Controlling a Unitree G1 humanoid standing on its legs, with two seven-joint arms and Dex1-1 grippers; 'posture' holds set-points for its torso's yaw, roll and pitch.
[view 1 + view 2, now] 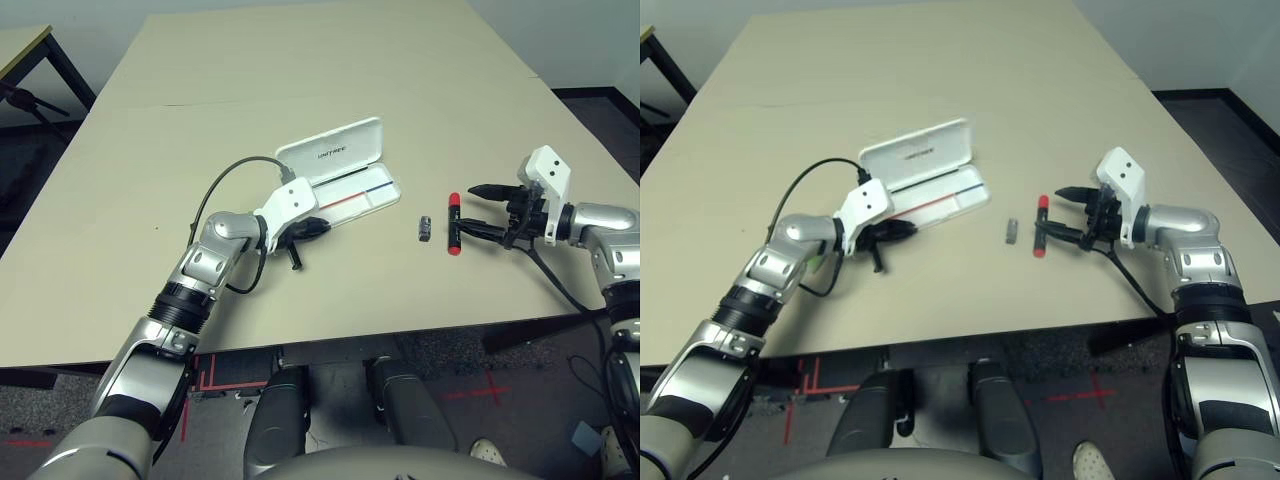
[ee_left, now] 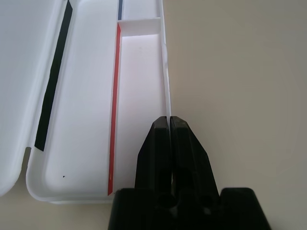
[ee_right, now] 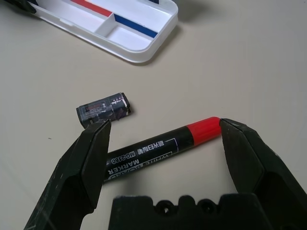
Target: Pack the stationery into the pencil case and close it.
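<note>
Pencil case (image 1: 345, 180) sits open mid-table, lid laid back toward the far edge, tray toward the near edge; the tray parts I can see hold nothing. Left gripper (image 2: 169, 125) has its jaws pressed together right at the tray's near wall, tips over the long compartment beside the red stripe; can't tell if the thin wall is actually pinched or the tips just rest against it, so treat it as a brace, not a proven hold. Marker (image 3: 160, 148) lies on the table between the case and the right-hand edge, black body with red cap, and the small grey piece (image 3: 103, 109) lies just beside it on the case side, not touching. Right gripper (image 3: 163, 139) is wide open, holding nothing, one finger over the barrel of the marker, the other near its far red end. Judgement: pick isn't made yet. To do it well, turn the wrist so the jaws cross the barrel, drop until the tips reach the table, close mid-barrel, and keep the finger clear of the grey piece so it doesn't get knocked. Green-white stick not spotted.
</note>
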